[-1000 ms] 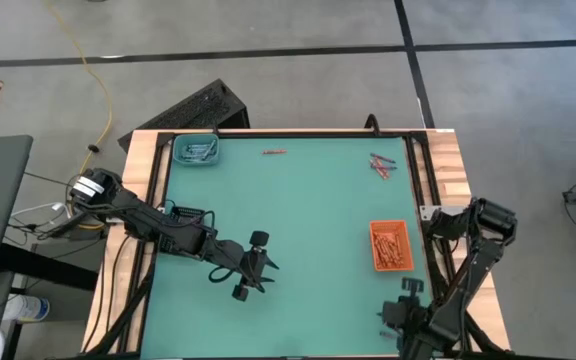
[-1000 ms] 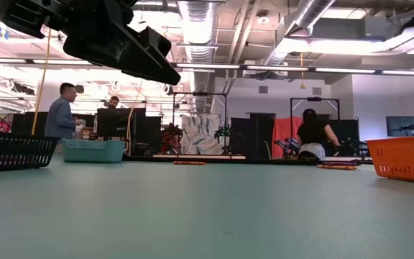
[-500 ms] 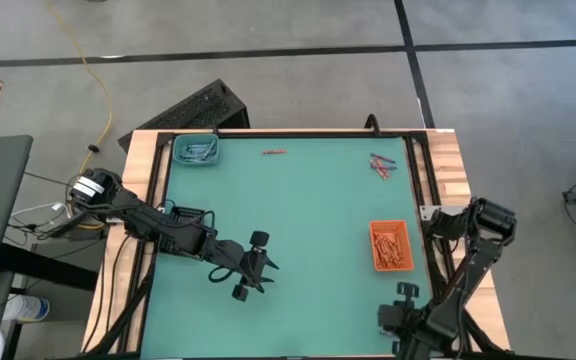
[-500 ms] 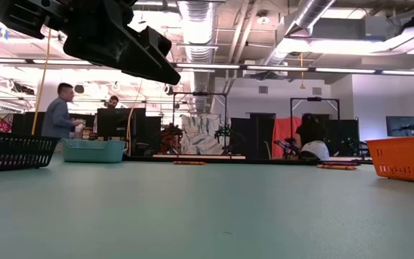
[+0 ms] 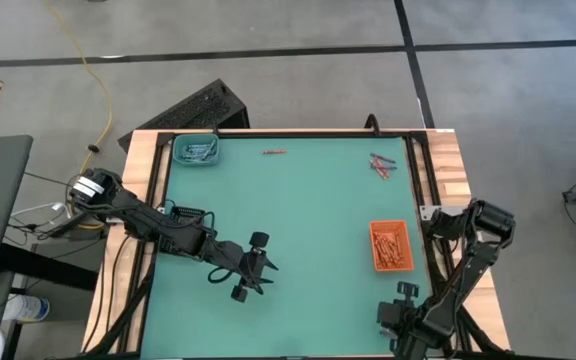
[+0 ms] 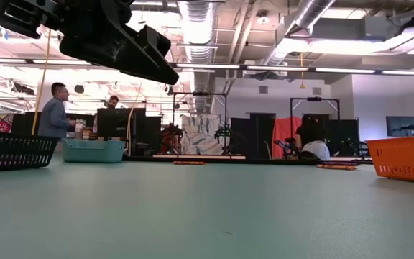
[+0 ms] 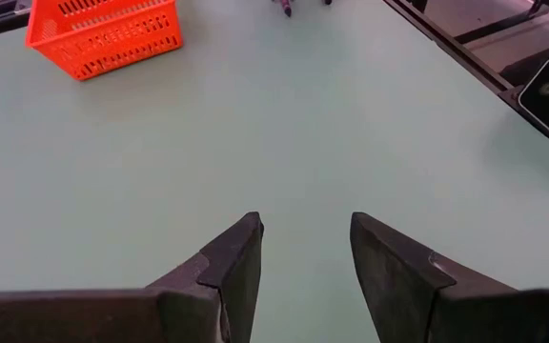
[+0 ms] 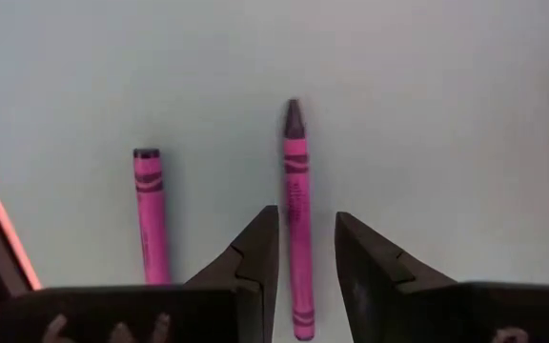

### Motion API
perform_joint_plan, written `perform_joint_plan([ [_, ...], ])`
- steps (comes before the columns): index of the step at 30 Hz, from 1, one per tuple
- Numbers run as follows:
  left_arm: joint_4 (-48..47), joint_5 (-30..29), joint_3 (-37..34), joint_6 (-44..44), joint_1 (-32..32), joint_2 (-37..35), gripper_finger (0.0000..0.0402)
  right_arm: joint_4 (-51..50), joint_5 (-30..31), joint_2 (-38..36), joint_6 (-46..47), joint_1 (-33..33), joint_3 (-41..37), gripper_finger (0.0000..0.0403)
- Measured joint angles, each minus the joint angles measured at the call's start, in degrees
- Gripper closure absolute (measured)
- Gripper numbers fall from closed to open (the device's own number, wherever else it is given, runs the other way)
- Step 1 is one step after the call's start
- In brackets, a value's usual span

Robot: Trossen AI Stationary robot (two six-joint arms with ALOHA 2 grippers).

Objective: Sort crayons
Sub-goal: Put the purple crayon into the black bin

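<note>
Now the right gripper (image 8: 299,250) hangs low at the table's 5 o'clock corner, fingers a little apart, with a pink crayon (image 8: 295,195) lying between them, not yet pinched. Another pink crayon (image 8: 150,211) lies just beside it. Next it likely must drop and squeeze. The left gripper (image 7: 305,250) waits open near the middle. The orange tray (image 5: 390,246) sits at 3 o'clock.

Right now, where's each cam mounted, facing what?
High: overhead, straight down on the table; both arms show.
Low: table height, level toward the room; left arm overhead.
Left wrist: past the open left gripper toward the orange tray, also in the high view.
Right wrist: down past the right gripper, straddling a pink crayon.
</note>
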Motion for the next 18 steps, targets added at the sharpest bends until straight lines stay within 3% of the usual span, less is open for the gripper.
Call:
perform_joint_plan([
  [8, -0.20, 0.01, 0.00, -0.01, -0.02, 0.00, 0.0251, 0.65, -3.96, 3.82, -0.21, -0.46, 0.55, 0.0307],
  [18, -0.24, -0.09, 0.00, -0.04, -0.04, 0.00, 0.0251, 0.72, -3.51, 3.33, -1.80, -1.14, 0.57, 0.0396],
])
